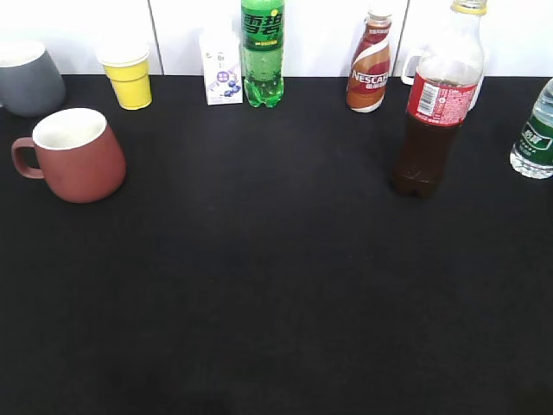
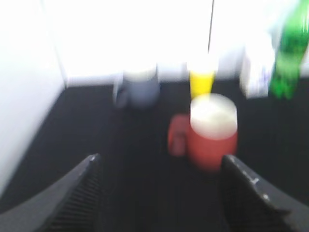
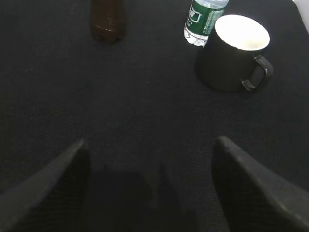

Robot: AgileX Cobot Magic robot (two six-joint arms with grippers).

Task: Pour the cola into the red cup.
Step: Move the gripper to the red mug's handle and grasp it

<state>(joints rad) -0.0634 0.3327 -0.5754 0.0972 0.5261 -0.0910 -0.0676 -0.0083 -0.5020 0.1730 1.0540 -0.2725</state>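
Right now I see neither arm in the exterior view; only the wrist cameras show them. My left pincer (image 2: 161, 193) hangs well above the black worktop (image 1: 276, 303), its two dark fingers spread wide apart with nothing between them, aimed toward the red cup (image 2: 212, 137). That view is blurred. My right pincer (image 3: 149, 188) is likewise well up and level, fingers wide apart and empty, facing open cloth.

From the exterior view, the red cup (image 1: 78, 156) sits upright at the left of the worktop, its loop handle pointing left, its white inside showing at the open mouth. Behind it stand a grey mug (image 1: 30, 78) and a yellow paper cup (image 1: 128, 76).

The cola (image 1: 436, 104) stands upright at the right, well apart from the red cup, its long axis vertical, cap at the top, red label around the middle and dark liquid below. Only its base (image 3: 108, 21) shows in the right wrist view, far ahead and left of that pincer.

Along the back stand a small carton (image 1: 221, 69), a green soda bottle (image 1: 263, 52) and a Nescafe bottle (image 1: 370, 69). A water bottle (image 3: 203, 19) and a black mug (image 3: 234, 53) sit at the far right, just beside each other.
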